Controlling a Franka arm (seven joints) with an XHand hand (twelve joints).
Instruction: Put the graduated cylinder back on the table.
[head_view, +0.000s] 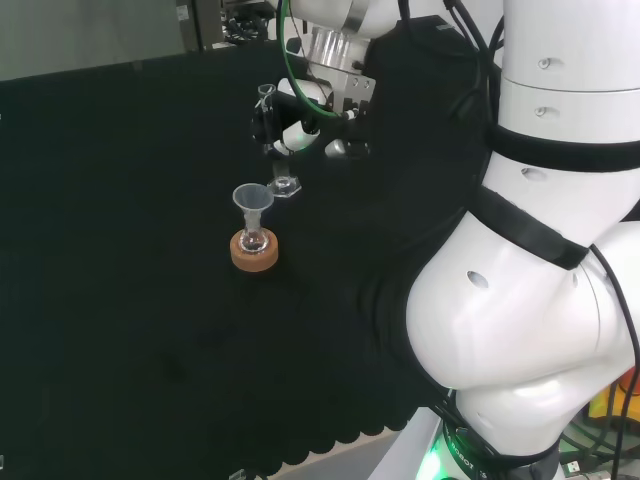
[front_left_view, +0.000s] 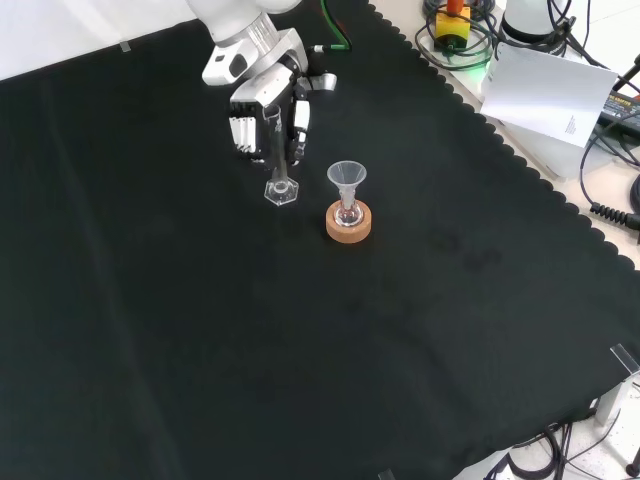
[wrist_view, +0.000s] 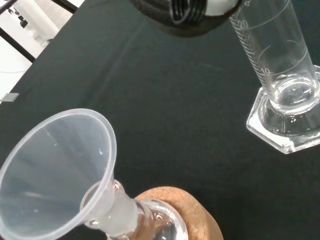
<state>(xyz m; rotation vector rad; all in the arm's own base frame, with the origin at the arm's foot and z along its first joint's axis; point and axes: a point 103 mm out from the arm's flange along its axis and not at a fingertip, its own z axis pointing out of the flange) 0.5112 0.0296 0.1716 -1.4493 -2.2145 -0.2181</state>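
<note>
The clear graduated cylinder (front_left_view: 276, 160) stands upright with its hexagonal foot (front_left_view: 281, 193) on or just above the black cloth. My hand (front_left_view: 268, 112) comes down over its upper part, fingers (front_left_view: 243, 131) curled on one side and the thumb on the other, shut on the tube. In the head view the cylinder (head_view: 277, 150) rises from its foot (head_view: 286, 187) into the hand (head_view: 300, 118). The wrist view has the cylinder's graduated lower tube and foot (wrist_view: 287, 117) close up. I cannot tell whether the foot touches the cloth.
A small round flask (front_left_view: 348, 213) with a clear plastic funnel (front_left_view: 347, 176) in its neck sits on a cork ring (front_left_view: 349, 224), just right of the cylinder in the front view. The head view places the funnel (head_view: 253, 199) and cork ring (head_view: 255, 251) nearer than the cylinder.
</note>
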